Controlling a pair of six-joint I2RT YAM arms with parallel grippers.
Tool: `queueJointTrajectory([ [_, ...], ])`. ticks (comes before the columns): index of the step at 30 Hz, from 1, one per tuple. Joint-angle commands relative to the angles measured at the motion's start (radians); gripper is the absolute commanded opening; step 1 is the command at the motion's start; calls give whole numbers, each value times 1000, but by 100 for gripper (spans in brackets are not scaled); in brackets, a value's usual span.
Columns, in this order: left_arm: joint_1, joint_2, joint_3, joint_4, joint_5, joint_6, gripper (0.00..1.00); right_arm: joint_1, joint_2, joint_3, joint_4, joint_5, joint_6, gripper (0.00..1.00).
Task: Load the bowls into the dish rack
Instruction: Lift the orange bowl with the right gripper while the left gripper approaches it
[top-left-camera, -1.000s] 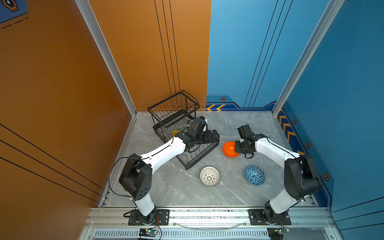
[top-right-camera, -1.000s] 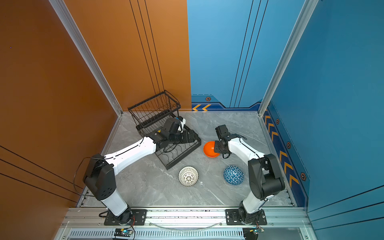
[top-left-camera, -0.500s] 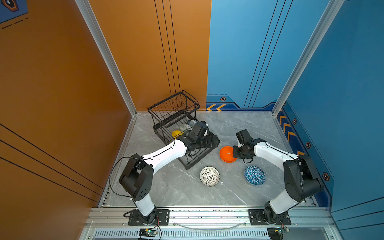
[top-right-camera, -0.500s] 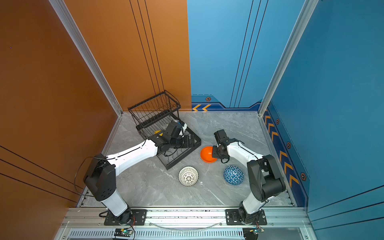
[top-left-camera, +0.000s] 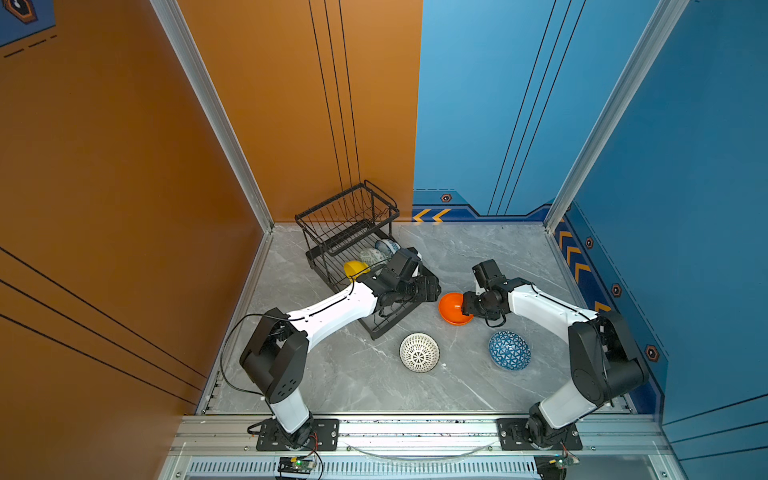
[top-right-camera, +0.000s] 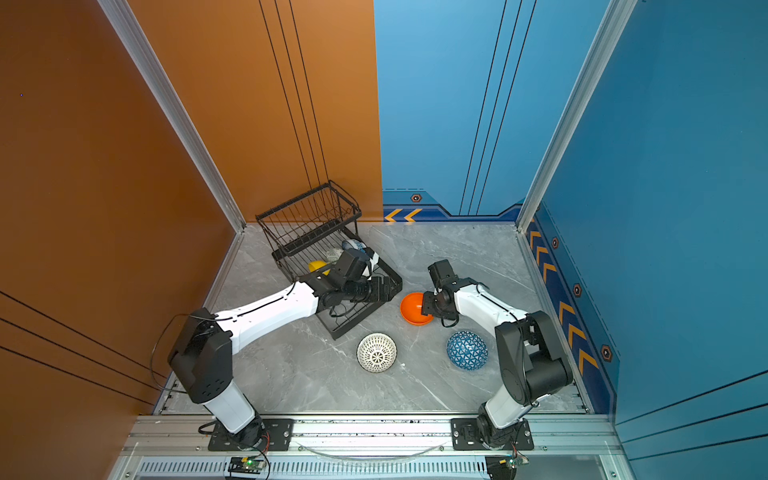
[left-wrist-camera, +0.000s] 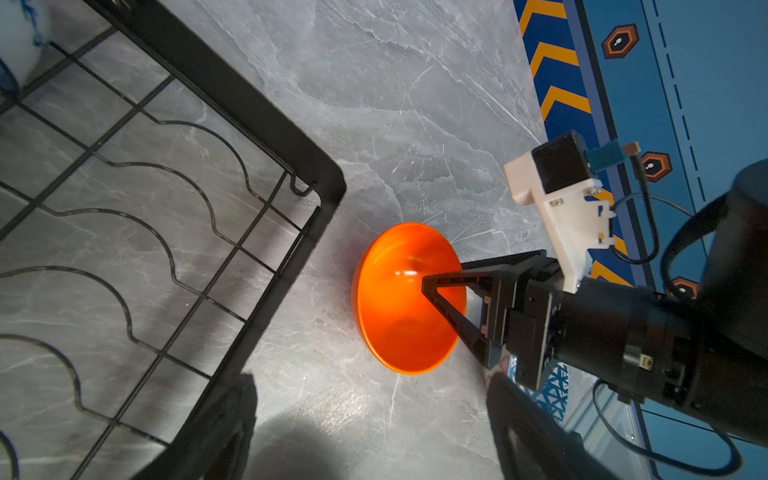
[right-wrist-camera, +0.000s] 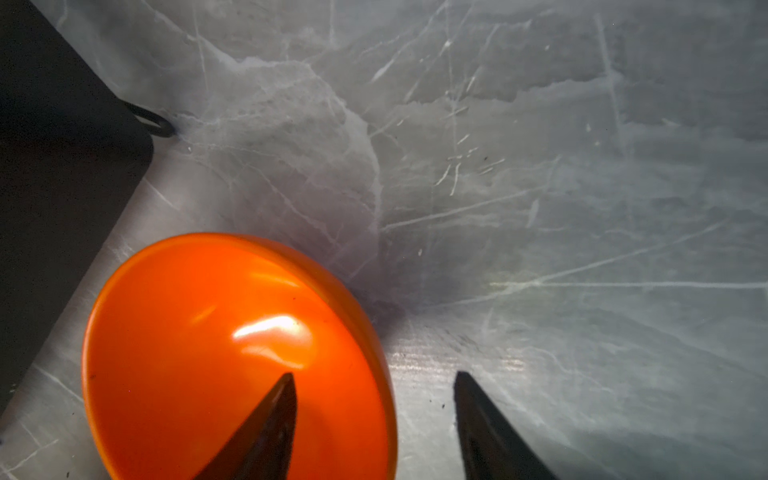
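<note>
Straddling the rim of the orange bowl (right-wrist-camera: 208, 353): right gripper (right-wrist-camera: 374, 374) has its jaws apart, one finger inside the bowl, one outside, nothing clamped. The orange bowl sits on the table (top-left-camera: 457, 257) and looks tipped, mouth toward that gripper. The rack (left-wrist-camera: 249, 116) corner is just beyond the bowl. The left gripper (left-wrist-camera: 370, 386) hangs over that corner, jaws apart and empty, aimed at the bowl. The yellow bowl (top-left-camera: 355, 268) and two patterned bowls (top-left-camera: 376, 253) are in the rack beside its wrist. The lattice bowl (top-left-camera: 419, 352) and blue bowl (top-left-camera: 509, 350) stand upright on the table, the blue one just this side of the right wrist.

Risks:
- Glossy thin rim, so a pinch could slip or swing the bowl.
- An off-centre close shoves it into the rack corner.
- Grippers this near could collide.
</note>
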Motion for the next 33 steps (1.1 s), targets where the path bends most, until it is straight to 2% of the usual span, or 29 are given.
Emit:
queueJointTrajectory([
  [1, -18, 28, 32, -48, -13, 20, 78, -14, -72, -3, -8, 12, 2, 76],
  [7, -54, 91, 102, -132, -19, 42, 72, -80, -182, -5, -53, 38, -6, 97],
  [9, -68, 120, 125, -145, -11, 42, 72, -107, -221, -11, -64, 37, -5, 100],
  [21, -101, 301, 278, -264, -39, 74, 68, -207, -346, -60, -62, -2, 22, 100],
  [25, -99, 340, 304, -268, -32, 70, 57, -210, -348, -67, -48, -19, 24, 100],
  [33, -99, 397, 334, -282, -26, 80, 44, -212, -351, -71, -31, -38, 30, 100],
])
